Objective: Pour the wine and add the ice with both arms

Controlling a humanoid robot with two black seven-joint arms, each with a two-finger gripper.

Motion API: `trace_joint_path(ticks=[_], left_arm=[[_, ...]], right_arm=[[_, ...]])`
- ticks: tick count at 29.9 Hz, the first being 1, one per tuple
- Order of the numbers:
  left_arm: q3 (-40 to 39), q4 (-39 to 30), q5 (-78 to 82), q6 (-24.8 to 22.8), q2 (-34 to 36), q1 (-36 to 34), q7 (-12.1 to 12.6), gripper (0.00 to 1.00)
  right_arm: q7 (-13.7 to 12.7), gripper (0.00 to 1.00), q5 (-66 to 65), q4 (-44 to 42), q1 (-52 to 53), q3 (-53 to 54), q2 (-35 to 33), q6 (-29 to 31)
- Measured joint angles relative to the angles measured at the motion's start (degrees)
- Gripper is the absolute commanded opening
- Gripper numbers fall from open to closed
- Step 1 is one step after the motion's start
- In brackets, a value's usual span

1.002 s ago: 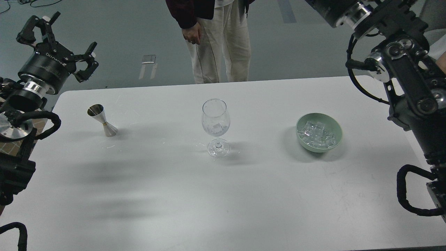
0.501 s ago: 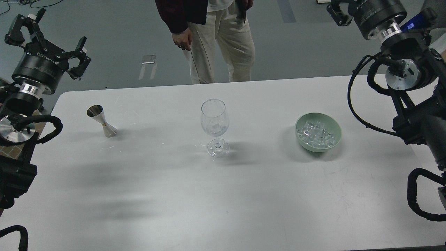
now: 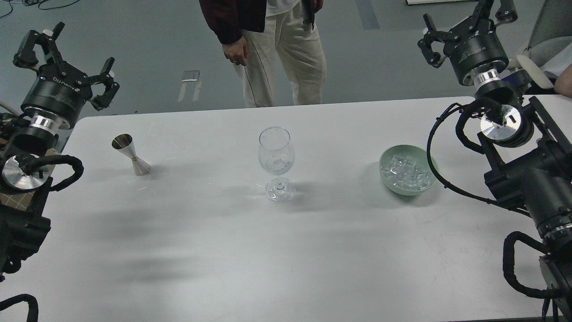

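Note:
A clear stemmed glass [image 3: 276, 163] stands at the table's middle with clear cubes in its bowl; I cannot tell whether the wine is in it. The ice [image 3: 406, 174] lies heaped in a green bowl [image 3: 431, 166] to its right. A steel jigger [image 3: 131, 154] stands upright at the left. My left gripper [image 3: 67, 58] is open and empty, raised beyond the table's back left corner, behind the jigger. My right gripper [image 3: 464, 20] is open and empty, raised beyond the back right edge, behind the bowl.
A person in light trousers [image 3: 286, 58] stands just behind the table's [image 3: 286, 250] back edge, opposite the glass. My right arm's black cable [image 3: 435, 156] loops over the bowl's right rim. An elbow [image 3: 564, 85] shows at the right edge.
My right arm has swung down and back, bringing its gripper into view behind the bowl. My left gripper shifted slightly left. The person leaned a little to the left.

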Motion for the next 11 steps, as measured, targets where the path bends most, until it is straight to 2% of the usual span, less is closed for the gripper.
trace_joint_path(ticks=[11], left_arm=[[-0.2,-0.2,0.3,0.3,-1.0,-0.1,0.0,0.98]], right_arm=[[0.0,1.0,0.0,0.2,-0.1,0.3,0.1,1.5]])
